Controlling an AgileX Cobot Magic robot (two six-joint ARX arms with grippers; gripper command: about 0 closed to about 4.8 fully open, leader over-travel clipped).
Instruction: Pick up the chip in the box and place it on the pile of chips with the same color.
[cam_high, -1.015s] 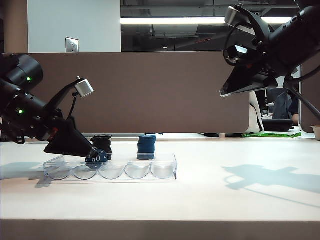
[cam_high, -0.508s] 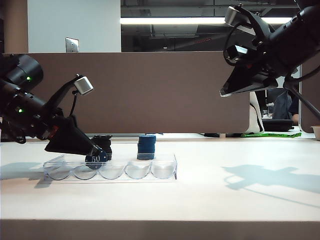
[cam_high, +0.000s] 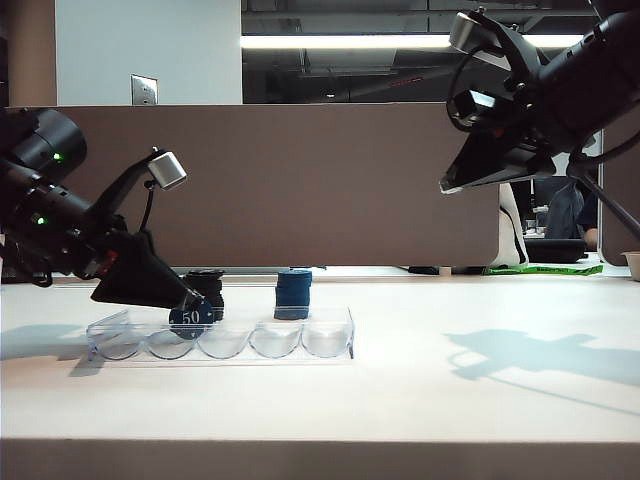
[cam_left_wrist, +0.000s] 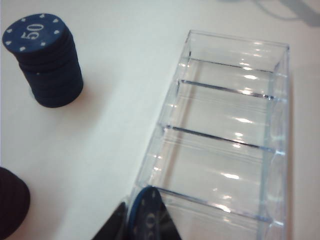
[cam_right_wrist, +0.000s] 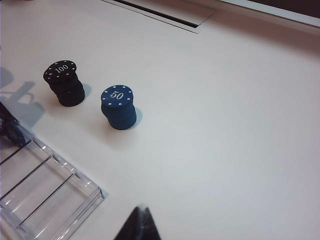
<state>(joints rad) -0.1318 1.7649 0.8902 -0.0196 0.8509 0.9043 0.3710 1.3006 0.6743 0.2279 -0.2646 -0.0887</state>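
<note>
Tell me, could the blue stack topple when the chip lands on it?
Possibly: the blue stack is several loose chips tall and looks slightly uneven, so an off-centre touch may shift its top. The chip at the left gripper is thin and stiff, so it probably won't bend.

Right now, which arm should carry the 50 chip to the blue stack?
Left. The left gripper is already closing around the chip at the box, near the blue stack; the right gripper hangs high, far off.

blue chip (cam_high: 191, 317) upright (gripped), over box (cam_high: 330, 338)
</note>
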